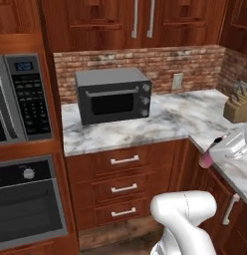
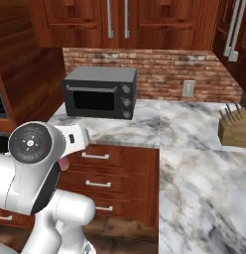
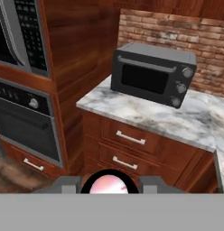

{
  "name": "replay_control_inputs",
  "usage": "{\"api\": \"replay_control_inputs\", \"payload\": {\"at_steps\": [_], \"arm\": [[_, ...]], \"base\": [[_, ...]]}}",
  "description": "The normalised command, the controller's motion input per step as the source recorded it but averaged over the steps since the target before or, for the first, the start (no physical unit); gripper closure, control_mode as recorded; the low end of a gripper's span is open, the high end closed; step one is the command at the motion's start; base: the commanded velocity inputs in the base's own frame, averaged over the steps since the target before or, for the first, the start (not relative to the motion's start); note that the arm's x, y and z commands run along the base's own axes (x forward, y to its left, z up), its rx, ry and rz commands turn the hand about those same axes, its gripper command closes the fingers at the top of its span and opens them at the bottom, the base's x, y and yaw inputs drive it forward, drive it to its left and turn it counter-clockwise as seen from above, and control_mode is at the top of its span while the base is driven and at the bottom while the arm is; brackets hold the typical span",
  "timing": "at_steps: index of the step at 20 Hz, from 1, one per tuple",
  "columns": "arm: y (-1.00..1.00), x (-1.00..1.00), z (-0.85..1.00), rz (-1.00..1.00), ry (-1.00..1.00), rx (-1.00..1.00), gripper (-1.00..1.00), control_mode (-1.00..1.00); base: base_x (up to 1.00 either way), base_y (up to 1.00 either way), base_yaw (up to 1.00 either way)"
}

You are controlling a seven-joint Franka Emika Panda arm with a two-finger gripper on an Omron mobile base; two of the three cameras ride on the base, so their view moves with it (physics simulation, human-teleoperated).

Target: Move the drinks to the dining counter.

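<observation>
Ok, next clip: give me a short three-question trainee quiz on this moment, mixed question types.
1. True or false: the gripper is shut on a pink bottle.
2. What stands on the marble counter against the brick wall? A) kettle B) black toaster oven C) blender
3. Name the wooden item at the counter's far right, by the corner.

Key:
1. True; the hand view shows the bottle's pink end between the fingertips.
2. B
3. The knife block.
</observation>
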Motion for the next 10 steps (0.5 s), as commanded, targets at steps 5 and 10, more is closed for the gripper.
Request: {"api": "replay_control_inputs", "payload": {"at_steps": [5, 10], "arm": [[0.0, 0.0, 0.0, 0.0, 0.0, 0.0, 1.0, 1.0], [0.0, 0.0, 0.0, 0.0, 0.0, 0.0, 1.0, 1.0]], "base": [[-0.7, 0.04, 0.23], [-0.37, 0.2, 0.32]]}}
